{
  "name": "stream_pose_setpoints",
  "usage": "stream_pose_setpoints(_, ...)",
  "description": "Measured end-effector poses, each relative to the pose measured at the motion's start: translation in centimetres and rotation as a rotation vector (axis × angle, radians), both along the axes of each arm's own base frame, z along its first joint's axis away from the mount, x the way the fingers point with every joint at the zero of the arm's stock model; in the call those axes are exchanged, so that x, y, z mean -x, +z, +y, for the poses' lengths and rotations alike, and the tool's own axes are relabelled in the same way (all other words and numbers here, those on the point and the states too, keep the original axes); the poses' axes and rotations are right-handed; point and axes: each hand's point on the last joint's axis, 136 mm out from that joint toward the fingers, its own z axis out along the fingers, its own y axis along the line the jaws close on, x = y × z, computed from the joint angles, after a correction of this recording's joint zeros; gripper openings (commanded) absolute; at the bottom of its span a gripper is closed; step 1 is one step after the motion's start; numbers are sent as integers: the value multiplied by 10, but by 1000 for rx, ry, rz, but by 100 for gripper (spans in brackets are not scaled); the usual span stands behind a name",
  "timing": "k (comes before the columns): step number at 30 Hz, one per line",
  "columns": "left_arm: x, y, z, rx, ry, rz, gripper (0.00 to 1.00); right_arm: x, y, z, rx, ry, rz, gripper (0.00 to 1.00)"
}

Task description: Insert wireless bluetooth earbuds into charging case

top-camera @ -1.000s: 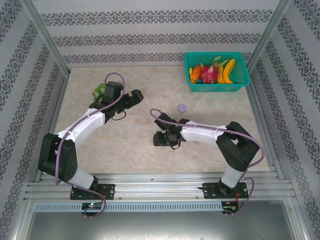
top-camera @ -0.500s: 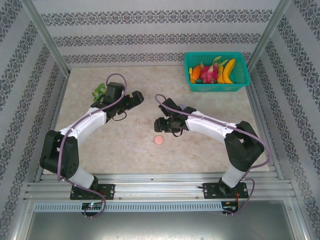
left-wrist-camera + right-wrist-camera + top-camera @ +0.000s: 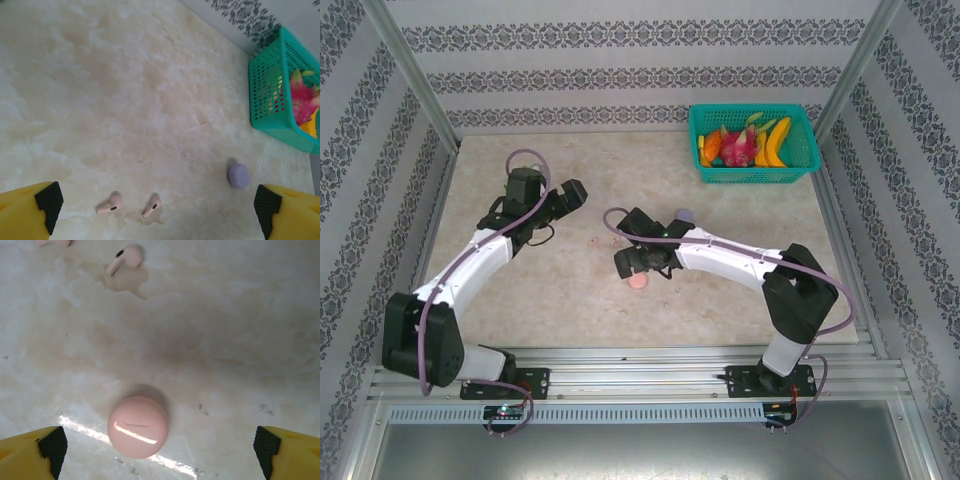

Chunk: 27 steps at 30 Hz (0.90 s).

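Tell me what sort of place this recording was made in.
Probably a robot test cell, not a home: patterned wall panels on an aluminium frame enclose a marble-look table, and the left arm and right arm are bolted to a rail at its near edge.

Both arms are reaching inward.
The left gripper is hovering with jaws spread wide; the right gripper is hanging low, likewise parted.

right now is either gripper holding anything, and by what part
Nothing is held. The left gripper and right gripper are both open; the pink case lies untouched on the table below the right one's fingers.
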Motion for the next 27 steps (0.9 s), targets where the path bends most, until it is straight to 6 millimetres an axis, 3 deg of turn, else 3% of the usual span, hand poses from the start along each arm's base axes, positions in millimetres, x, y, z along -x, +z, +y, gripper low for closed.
stream_pose_setpoints(5,10,14,13,-4,37,-46,100,-13,34,-9,-23,-33,-131,98)
stream_pose_setpoints(7,13,11,17,0,52,-45,100,-20,47,-11,-55,-53,-164,98)
stream_pose_setpoints(10,18,-1,22,21,82,-19,100,-33,49,-23,-93,-100,-149,98)
stream_pose_setpoints(13,25,-20,27,46,109,23,100,-40,44,-30,-132,-122,-115,94)
stream_pose_setpoints(17,33,-36,27,81,118,62,100,-29,27,-16,-153,-71,-37,82)
stream_pose_setpoints(27,34,-35,19,144,83,61,100,19,-40,22,1,70,143,78)
